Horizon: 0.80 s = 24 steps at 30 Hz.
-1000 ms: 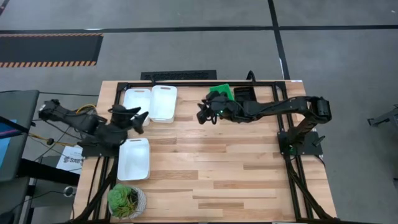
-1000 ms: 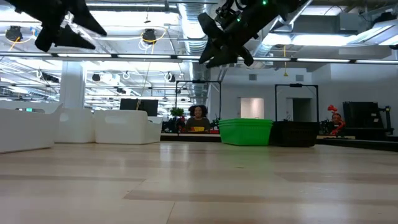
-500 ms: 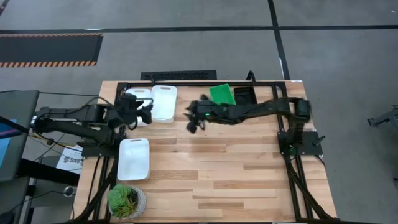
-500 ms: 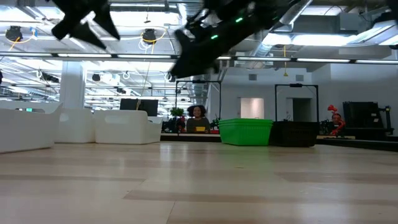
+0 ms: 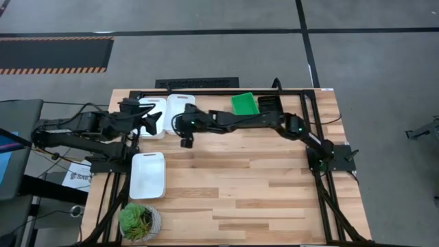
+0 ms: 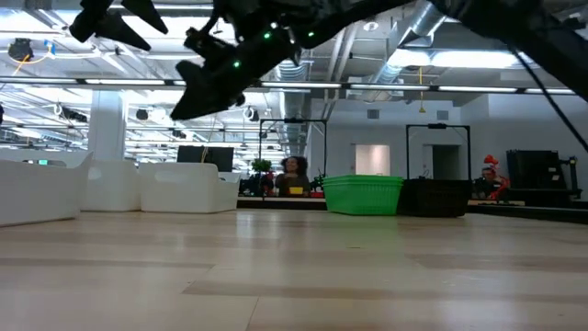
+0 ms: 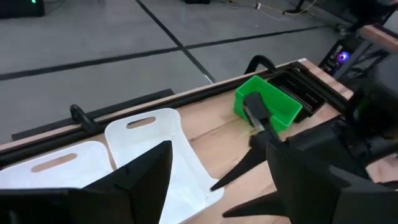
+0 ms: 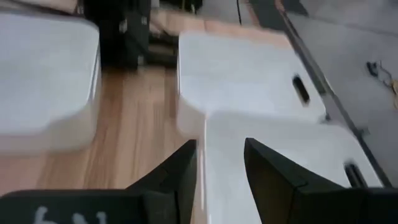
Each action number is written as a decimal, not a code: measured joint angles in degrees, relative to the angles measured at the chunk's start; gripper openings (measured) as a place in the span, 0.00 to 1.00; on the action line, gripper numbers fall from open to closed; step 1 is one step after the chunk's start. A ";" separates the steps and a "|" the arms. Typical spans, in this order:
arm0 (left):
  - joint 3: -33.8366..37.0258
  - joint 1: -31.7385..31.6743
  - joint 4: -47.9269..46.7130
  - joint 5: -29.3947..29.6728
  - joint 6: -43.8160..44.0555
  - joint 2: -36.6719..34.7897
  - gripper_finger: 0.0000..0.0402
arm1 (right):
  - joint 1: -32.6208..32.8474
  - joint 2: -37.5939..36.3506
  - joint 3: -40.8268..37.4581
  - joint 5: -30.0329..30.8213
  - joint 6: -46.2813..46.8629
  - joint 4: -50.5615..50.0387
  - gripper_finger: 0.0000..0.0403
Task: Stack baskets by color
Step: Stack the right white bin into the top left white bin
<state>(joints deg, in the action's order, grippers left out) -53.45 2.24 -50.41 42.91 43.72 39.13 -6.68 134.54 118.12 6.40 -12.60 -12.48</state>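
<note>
Reaching far across the table, my right gripper (image 5: 184,140) hangs with its fingers parted and nothing between them, just beside the near edge of the two white baskets at the back. From above I see those two, the left back white basket (image 5: 151,113) and the right back white basket (image 5: 180,108), lying side by side and touching, partly hidden under my arms. My own wrist picture shows what that view cannot: the right one's smooth glossy floor (image 8: 249,68) with a slot-shaped handle hole at its end, rounded corners, and its neighbour overlapping its edge. The third white basket (image 5: 148,174) lies alone, well apart toward the front left, near the potted plant (image 5: 139,221).

My left gripper (image 5: 152,123) hovers over the left back white basket, fingers spread wide and empty. Its wrist picture shows both handle slots of the pair and, farther along the back rail, the green basket (image 7: 266,107), with solid bright walls, standing against the black basket (image 7: 305,93), which has a slotted floor. From above the green basket (image 5: 245,103) looks like a flat square. The level view alone shows its ribbed sides and raised rim (image 6: 363,194), the black basket (image 6: 438,197) touching it, and both grippers high above the pale wooden table (image 6: 294,276), with a person seated in the room behind.
</note>
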 joint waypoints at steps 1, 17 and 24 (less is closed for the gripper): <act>0.00 -0.02 -0.09 0.01 0.02 -0.17 0.62 | -0.30 1.14 1.77 -0.55 -0.15 -2.04 0.38; 0.04 -0.02 -0.17 1.07 1.05 -0.23 0.62 | -2.09 10.95 8.38 -0.40 -0.19 -6.15 0.38; 0.07 -0.02 -0.27 1.04 2.38 0.20 0.62 | -3.90 11.01 8.20 -1.82 2.17 -11.12 0.15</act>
<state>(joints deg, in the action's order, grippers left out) -53.39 2.22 -50.68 43.95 46.11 39.33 -10.57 145.56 126.32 4.58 -10.43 -23.60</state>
